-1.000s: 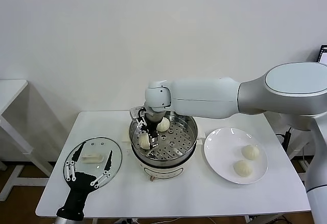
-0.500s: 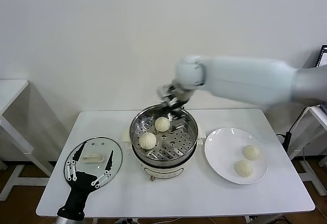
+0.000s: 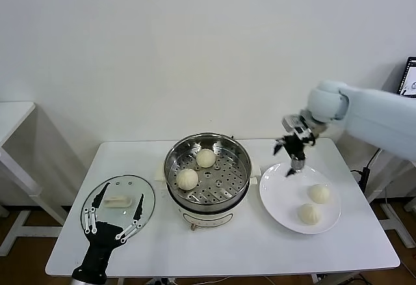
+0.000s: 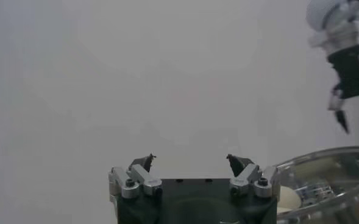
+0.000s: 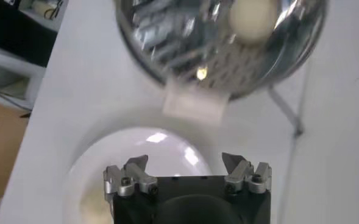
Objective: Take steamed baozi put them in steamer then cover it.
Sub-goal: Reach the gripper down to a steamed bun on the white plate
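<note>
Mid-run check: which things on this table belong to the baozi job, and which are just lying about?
Job:
- two baozi in the steamer
- two baozi on the plate
- steamer
- white plate
- glass lid, flat on the table
- right gripper, open, above the plate
- left gripper, open, over the lid

Lying about:
- table

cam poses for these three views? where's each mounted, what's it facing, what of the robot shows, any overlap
Head: above the white table, looking down and forward; both arms show, right gripper over the plate, left gripper over the cover.
Left wrist: faces the wall; own open fingers, steamer rim, the far right gripper.
Right wrist: looks down past its own open fingers at the plate and steamer.
Shared: the steamer appears in all three.
</note>
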Motion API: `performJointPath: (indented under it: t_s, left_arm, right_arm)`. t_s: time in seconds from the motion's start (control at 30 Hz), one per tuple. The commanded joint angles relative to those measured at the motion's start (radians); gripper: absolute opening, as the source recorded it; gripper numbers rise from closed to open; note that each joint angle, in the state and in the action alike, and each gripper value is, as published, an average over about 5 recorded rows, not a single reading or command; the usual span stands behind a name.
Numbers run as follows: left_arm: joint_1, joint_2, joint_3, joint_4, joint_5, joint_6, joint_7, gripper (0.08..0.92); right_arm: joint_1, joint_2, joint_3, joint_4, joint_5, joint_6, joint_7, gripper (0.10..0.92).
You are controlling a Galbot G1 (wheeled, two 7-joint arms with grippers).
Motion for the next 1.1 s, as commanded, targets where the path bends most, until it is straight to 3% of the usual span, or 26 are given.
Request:
performJointPath:
  t_s: [0.03,1.1]
  left_arm:
    - [0.010,-0.004,-0.001,0.006,0.005,-0.006,-0.002,0.823]
    - [0.013,-0.014,-0.015,0.031,0.002,-0.016,-0.006,0.823]
  right_arm:
    - [-0.231,-0.078,0.074,-0.089,-0.100,0.038,-0.028,0.823]
    - [-0.352,-0.053,0.156,-0.130,-0.174,0.040,-0.006,0.818]
